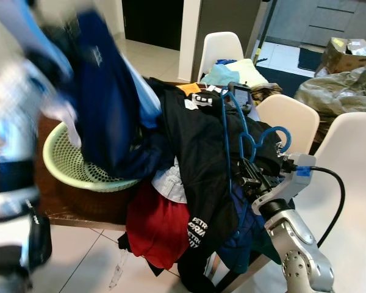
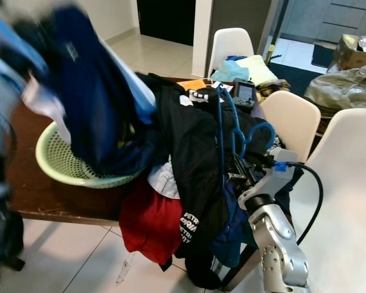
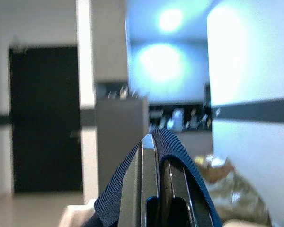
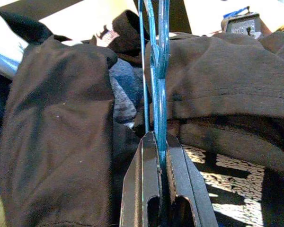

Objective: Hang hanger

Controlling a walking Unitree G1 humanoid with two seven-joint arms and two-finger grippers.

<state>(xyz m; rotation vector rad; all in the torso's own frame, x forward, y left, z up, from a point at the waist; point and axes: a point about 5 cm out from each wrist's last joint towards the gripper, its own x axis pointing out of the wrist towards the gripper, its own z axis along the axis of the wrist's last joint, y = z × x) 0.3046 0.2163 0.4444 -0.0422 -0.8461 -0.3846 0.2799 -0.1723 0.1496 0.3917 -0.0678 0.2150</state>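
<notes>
A blue plastic hanger stands upright against a black garment heaped on the table. My right gripper is shut on the hanger beside its hook; in the right wrist view its fingers clamp the blue bars over the black cloth. A navy blue garment hangs lifted over the green basket, blurred by motion. My left gripper is shut on a fold of navy fabric, raised high with the room's walls behind it. My left arm is a white blur at the left.
A wooden table carries the clothes pile, with a red garment hanging off its front edge. White chairs stand to the right and behind. A black handheld device lies on folded clothes. A cardboard box and a bag sit at the back right.
</notes>
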